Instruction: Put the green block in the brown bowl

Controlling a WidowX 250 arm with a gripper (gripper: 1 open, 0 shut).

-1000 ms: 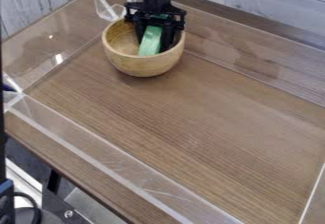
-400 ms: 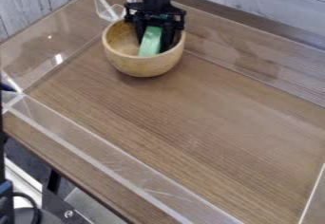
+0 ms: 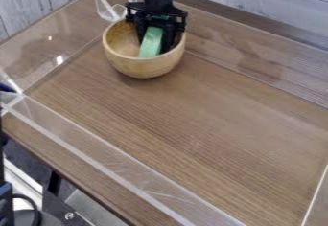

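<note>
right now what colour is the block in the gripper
Bright green; the block, held over the bowl, shows best in the camera view.

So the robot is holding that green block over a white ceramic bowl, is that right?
Not quite: the bowl is light-brown wood, not white ceramic, as the camera view shows. The rest stands: the gripper has its jaws shut on the green block over that bowl.

Green block (image 3: 152, 43), light-brown bowl (image 3: 128, 62), black claw (image 3: 152, 42)
</note>
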